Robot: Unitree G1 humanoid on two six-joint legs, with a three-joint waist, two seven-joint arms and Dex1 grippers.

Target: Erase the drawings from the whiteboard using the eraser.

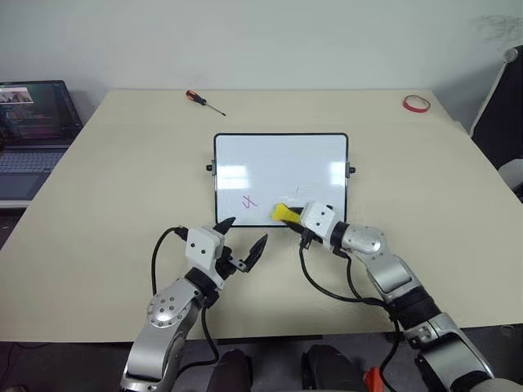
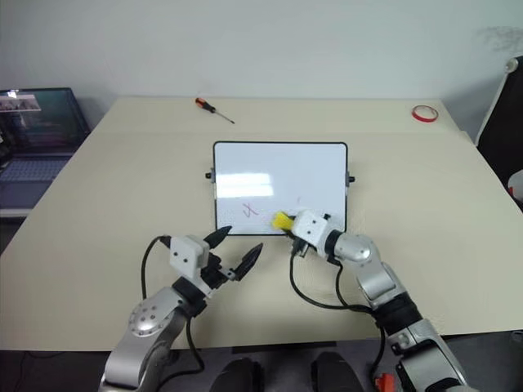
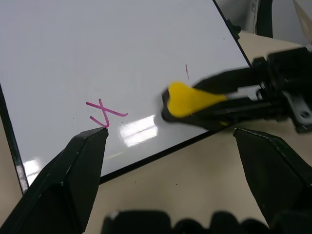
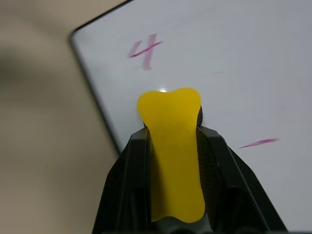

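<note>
The whiteboard (image 1: 278, 159) stands tilted at the table's middle. A red X-like mark (image 1: 249, 201) sits near its front edge, and a short red stroke (image 4: 258, 143) lies further right. My right gripper (image 1: 294, 216) is shut on the yellow eraser (image 1: 283, 213), whose tip is over the board's front edge just right of the X-like mark (image 4: 144, 51). Whether the eraser (image 3: 190, 100) touches the board I cannot tell. My left gripper (image 1: 245, 233) stands open over the table just in front of the board, with nothing between its fingers.
An orange-handled screwdriver (image 1: 204, 101) lies at the table's far side. A red tape ring (image 1: 416, 103) sits at the far right corner. A laptop (image 1: 33, 131) stands off the table's left edge, and a dark chair (image 1: 500, 110) is at the right.
</note>
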